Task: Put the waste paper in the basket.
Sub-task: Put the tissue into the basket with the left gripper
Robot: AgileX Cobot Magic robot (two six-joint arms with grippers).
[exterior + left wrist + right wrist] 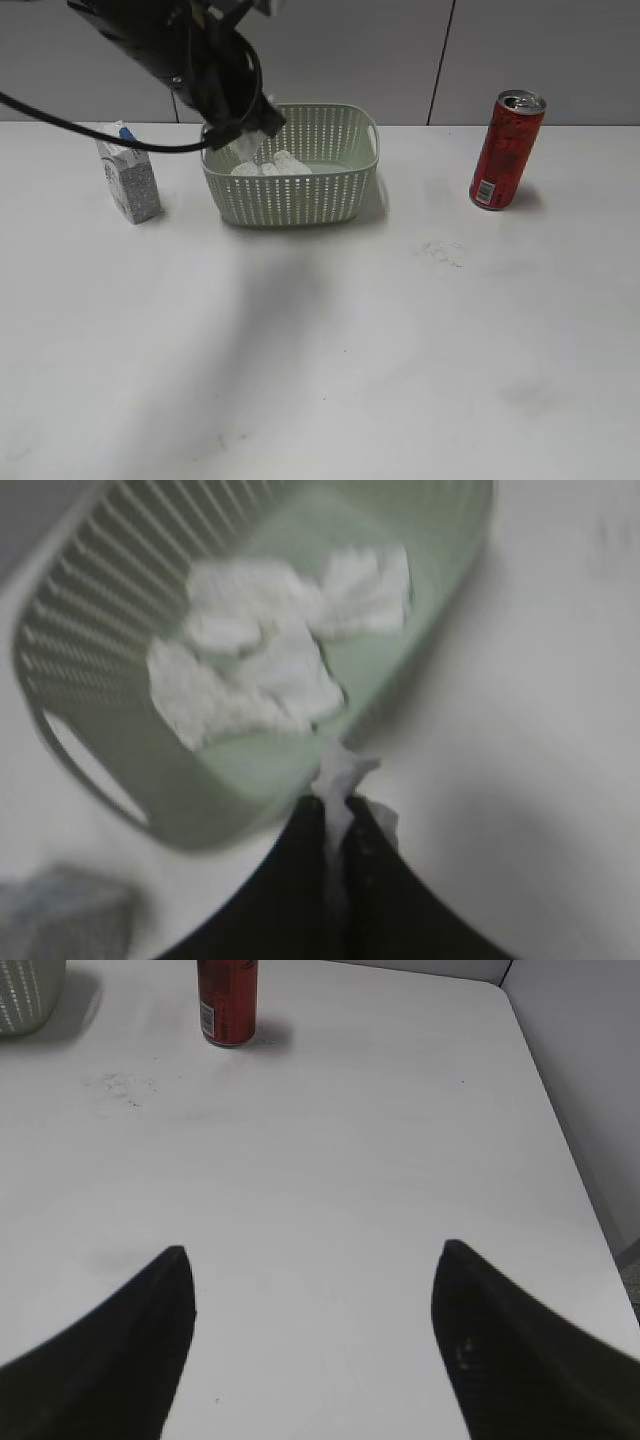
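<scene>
The pale green slotted basket stands at the back middle of the table and also shows in the left wrist view. Several white wads of waste paper lie inside it, seen from above in the left wrist view. My left gripper hovers over the basket's left rim, shut on another wad of waste paper that sticks out between the fingertips. My right gripper is open and empty above bare table; it does not show in the exterior view.
A red can stands upright right of the basket, also in the right wrist view. A blue-and-white patterned carton stands left of the basket. A faint smudge marks the table. The table's right edge meets a wall.
</scene>
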